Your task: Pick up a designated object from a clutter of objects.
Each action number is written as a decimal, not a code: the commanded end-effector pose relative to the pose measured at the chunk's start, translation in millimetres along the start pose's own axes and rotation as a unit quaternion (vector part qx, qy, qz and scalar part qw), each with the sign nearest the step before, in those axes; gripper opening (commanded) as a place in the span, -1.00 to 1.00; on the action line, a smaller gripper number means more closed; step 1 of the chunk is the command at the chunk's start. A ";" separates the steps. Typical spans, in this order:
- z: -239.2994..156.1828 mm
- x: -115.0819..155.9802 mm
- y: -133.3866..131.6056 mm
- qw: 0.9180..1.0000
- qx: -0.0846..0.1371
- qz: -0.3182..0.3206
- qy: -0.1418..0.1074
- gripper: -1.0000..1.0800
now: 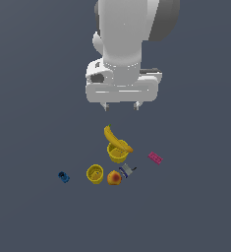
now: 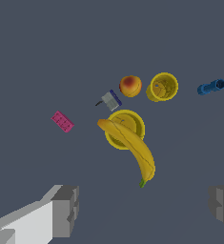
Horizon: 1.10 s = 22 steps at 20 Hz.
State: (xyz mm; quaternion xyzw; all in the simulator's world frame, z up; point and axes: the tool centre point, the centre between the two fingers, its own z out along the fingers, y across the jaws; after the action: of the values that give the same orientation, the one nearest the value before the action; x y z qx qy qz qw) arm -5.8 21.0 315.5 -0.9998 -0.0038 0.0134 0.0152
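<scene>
Dark grey-blue surface (image 1: 33,216) stretches flat beneath me, with the clutter gathered in one small patch. My pincer (image 1: 121,105) hangs high above it, its two fingers spread wide apart and holding nothing; in the wrist view each fingertip (image 2: 66,209) sits at an opposite edge, well clear of everything. The small yellow cup (image 1: 95,173) I am after stands upright with its open top showing, just beside the orange-red fruit (image 1: 114,177), which lies on its exterior-view right. The larger yellow cup (image 1: 117,152) stands a little farther back, and the banana (image 1: 116,139) lies across its rim. A grey-blue clamp piece (image 1: 127,171) rests near the fruit and the larger cup. The pink brick (image 1: 155,158) lies off to the exterior view's right, and the small blue piece (image 1: 63,177) sits apart on the left.
</scene>
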 end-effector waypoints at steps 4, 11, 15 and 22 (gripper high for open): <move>0.0 1.8 0.6 1.000 0.000 -0.003 0.001 0.92; -1.9 8.3 2.9 1.000 -0.003 -0.021 0.005 0.92; -1.7 8.2 2.8 1.000 -0.003 -0.020 0.005 0.92; 9.6 20.5 8.6 1.000 -0.001 0.006 0.005 0.92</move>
State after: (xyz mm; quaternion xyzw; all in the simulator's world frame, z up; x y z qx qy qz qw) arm 11.2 14.5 308.9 -0.9999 -0.0051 0.0081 0.0138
